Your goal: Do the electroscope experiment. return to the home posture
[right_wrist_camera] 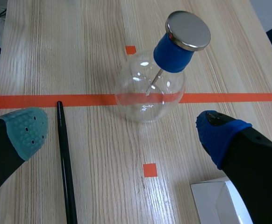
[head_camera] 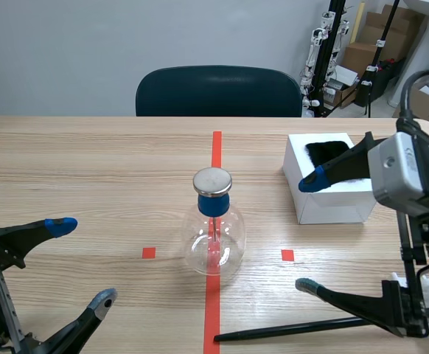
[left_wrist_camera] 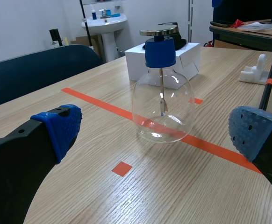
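The glass electroscope [head_camera: 213,237] is standing upright on the orange-red centre line of the wooden counter [head_camera: 89,162], its blue stopper and metal disc on top, as both robot arms are hanging low on either side of it. The left hand [head_camera: 82,262] is resting released and grasping nothing, fingers spread wide, well apart from the flask. The right hand [head_camera: 310,232] is likewise released and empty, one blue-tipped finger hovering over the front of the white box [head_camera: 332,203] that is holding a black fur cloth [head_camera: 326,151], the other reaching low above the black rod [head_camera: 273,333], which is lying flat on the counter near the robot's edge.

With the rod down and both hands empty, the experiment appears to be over and only the return to home posture is pending. The danger is lying on the right side: a low finger pulling away could be catching the rod and rolling it toward the flask, or the upper finger could be clipping the box's rim and dragging it. The electroscope is glass and heavy at the top, so even a light knock could be tipping it.
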Robot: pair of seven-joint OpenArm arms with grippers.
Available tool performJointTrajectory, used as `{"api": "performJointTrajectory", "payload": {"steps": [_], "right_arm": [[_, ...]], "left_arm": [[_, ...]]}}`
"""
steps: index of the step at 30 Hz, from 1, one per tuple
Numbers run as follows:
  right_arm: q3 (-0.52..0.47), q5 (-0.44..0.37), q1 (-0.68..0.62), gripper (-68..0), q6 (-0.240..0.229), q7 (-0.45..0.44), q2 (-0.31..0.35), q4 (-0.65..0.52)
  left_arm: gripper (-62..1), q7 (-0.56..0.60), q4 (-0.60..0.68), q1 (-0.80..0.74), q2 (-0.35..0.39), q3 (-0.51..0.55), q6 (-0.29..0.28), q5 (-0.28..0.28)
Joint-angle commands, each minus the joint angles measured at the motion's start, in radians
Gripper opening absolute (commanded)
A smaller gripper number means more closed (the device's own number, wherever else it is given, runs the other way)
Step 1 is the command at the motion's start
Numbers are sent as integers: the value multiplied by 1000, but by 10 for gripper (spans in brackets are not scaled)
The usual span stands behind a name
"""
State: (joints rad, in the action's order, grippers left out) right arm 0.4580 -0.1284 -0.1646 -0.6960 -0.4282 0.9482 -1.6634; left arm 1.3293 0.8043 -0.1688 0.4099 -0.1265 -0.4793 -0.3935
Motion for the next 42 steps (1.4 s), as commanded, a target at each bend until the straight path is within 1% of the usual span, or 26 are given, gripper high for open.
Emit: {"api": "performJointTrajectory", "payload": {"steps": [1,2,16,18,22,25,29,31,33,36,39,41,42], "right_arm": [[-12,-14,9,4,0,10,13,-6],[-12,-14,9,4,0,27,13,-6],[-12,-14,9,4,0,27,13,-6],[-12,-15,9,4,0,13,13,-6],[-14,-57,0,4,0,3,13,-6],[-35,-68,-30,4,3,3,12,-6],[-111,-70,-103,4,5,-24,-1,-6],[-167,-90,-149,4,5,-40,-15,-6],[-230,-93,-203,4,5,-66,-35,-6],[-326,-93,-291,4,5,-100,-80,-7],[-416,-93,-376,4,8,-106,-135,-15],[-475,-93,-433,4,21,-106,-174,-27],[-502,-93,-462,4,29,-106,-193,-38]], "left_arm": [[14,14,6,3,1,2,1,8],[14,14,6,3,1,2,1,8],[14,14,6,3,1,2,1,8],[14,14,6,3,1,2,1,8],[14,14,6,3,1,2,1,8],[14,14,6,3,1,2,1,8],[14,14,6,3,1,2,1,8],[14,14,6,3,1,2,1,8],[14,14,6,3,1,2,1,8],[14,13,6,3,2,2,1,8],[14,13,7,0,2,2,1,8],[14,13,8,-7,5,4,1,27],[14,13,9,-14,6,5,1,55]]}}
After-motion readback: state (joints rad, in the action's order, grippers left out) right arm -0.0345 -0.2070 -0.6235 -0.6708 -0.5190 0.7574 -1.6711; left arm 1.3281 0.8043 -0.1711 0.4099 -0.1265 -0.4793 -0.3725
